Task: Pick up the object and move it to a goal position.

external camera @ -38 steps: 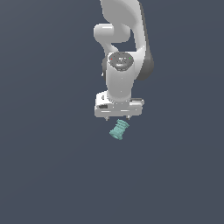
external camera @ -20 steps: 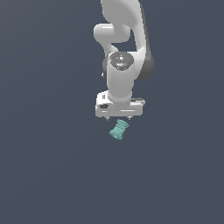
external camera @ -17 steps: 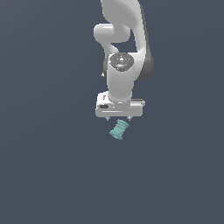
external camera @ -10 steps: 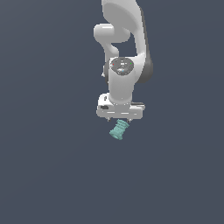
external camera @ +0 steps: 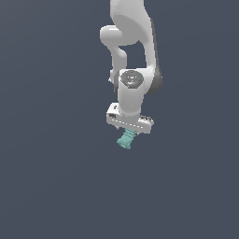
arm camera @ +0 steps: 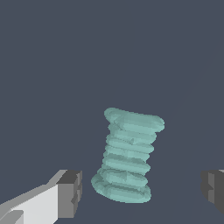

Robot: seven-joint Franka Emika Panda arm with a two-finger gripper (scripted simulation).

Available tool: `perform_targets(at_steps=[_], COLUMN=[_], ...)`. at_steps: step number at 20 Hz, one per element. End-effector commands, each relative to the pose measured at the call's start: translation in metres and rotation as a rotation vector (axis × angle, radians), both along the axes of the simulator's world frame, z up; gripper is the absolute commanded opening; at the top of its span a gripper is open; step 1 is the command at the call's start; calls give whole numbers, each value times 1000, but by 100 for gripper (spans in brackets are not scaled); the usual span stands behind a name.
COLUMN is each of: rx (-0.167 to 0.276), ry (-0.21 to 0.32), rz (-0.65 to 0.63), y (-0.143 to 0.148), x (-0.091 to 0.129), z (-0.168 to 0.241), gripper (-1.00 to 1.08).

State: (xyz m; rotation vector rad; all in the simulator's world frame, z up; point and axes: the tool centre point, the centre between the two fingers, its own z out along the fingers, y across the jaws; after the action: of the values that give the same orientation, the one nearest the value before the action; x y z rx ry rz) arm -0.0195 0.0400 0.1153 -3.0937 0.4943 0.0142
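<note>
Hand (arm camera: 141, 190) is hanging spread wide — fingers (arm camera: 70, 192) not touching anything, gap on both sides of the obj. Teal ribbed cylinder (arm camera: 127, 156) is lying between the fingertips, tilted; in ext. view it is sitting just below the hand (external camera: 127, 131) — cylinder (external camera: 125, 139) partly hidden under it.

The object (external camera: 126, 139) sits just below the hand (external camera: 129, 131), between its 2 fingers (arm camera: 70, 193), touching neither.
</note>
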Motion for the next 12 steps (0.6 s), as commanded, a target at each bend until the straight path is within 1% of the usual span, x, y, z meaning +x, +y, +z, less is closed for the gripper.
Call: perform_targets(at_steps=[1,7,12], rx=[-3,-8,-10], ry=[-2,-5,-6], rz=[-54,-142,-178], y=[1,2,3], x=[-2,-5,-7], z=[-7,-20,-25], gripper=[100,100,100])
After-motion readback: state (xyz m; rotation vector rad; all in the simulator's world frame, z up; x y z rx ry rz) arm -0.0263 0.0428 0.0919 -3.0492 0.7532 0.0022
